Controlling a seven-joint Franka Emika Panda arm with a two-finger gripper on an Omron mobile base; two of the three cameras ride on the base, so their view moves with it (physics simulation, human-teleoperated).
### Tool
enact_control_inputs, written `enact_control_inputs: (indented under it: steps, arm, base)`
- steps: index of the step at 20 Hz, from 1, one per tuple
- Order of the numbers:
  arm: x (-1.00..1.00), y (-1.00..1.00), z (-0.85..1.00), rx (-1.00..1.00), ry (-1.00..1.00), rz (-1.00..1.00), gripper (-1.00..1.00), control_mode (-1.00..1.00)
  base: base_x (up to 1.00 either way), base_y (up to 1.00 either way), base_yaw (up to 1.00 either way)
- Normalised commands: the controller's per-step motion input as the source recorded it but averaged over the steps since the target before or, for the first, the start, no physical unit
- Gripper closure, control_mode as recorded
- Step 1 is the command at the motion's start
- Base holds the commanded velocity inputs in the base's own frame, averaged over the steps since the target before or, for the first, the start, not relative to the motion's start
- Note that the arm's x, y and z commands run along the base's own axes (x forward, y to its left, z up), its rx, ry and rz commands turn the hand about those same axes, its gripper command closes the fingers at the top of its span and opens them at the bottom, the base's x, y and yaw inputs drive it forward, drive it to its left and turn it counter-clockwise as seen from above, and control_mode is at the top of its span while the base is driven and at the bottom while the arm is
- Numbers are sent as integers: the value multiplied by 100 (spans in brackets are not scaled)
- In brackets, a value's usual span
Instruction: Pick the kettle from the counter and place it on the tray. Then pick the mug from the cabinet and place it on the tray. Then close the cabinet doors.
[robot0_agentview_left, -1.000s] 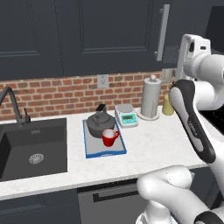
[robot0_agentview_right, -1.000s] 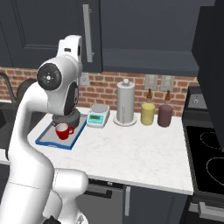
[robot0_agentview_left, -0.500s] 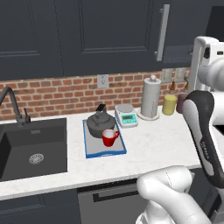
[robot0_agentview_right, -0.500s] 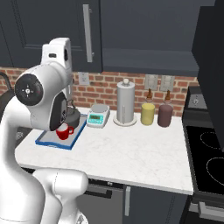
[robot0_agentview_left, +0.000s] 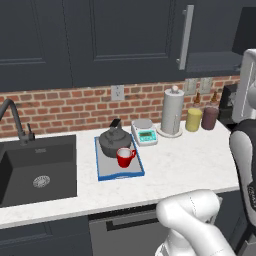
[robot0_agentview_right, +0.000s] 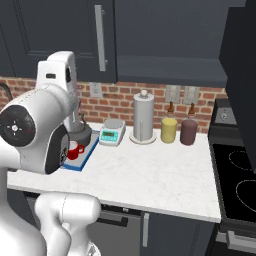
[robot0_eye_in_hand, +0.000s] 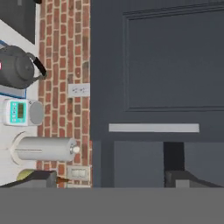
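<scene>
Kettle: the kettle (robot0_agentview_left: 114, 142) stands on the tray (robot0_agentview_left: 120, 172), at the tray's back edge, its black handle arched on top. I judge this step done.
Mug: the mug (robot0_agentview_left: 125, 157) stands upright on the same tray, just in front of the kettle and close to the tray's right edge, so both things are now collected in one place.
Tray: it lies flat on the counter (robot0_agentview_left: 185, 160), between the sink (robot0_agentview_left: 37, 170) and the kitchen scale (robot0_agentview_left: 144, 133), with its front edge well back from the counter's front edge.
Cabinet doors: the left door (robot0_agentview_left: 125, 40) looks shut flat in the left base view. In the right base view another door (robot0_agentview_right: 242, 75) stands out toward the camera at the right, over the stove, so I judge the closing is not finished.
Gripper: the hand view is rolled on its side and looks at a door panel and its bar handle (robot0_eye_in_hand: 153, 127). Whether the fingers are apart or together, I cannot tell, and nothing is seen between them.
Why raised: the hand is probably lifted to door height to push a door shut.
</scene>
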Motion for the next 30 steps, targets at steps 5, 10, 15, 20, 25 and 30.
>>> enact_control_inputs:
  steps: [5, 10, 15, 20, 25, 30]
  arm:
    - [-50, -35, 1, 0, -1, -8, -100, -100]
    - [-34, -56, 0, 0, 0, -33, -100, -100]
    - [-15, -63, 0, 0, 14, -55, -100, -100]
    - [-18, -85, 0, 2, 16, -40, -100, -100]
    - [-36, -93, -1, 3, 19, -33, -100, -100]
    - [-40, -88, -2, 1, 2, -18, -100, -100]
  base:
    - [0, 0, 0]
    - [0, 0, 0]
    - [0, 0, 0]
    - [0, 0, 0]
    - [0, 0, 0]
    - [0, 0, 0]
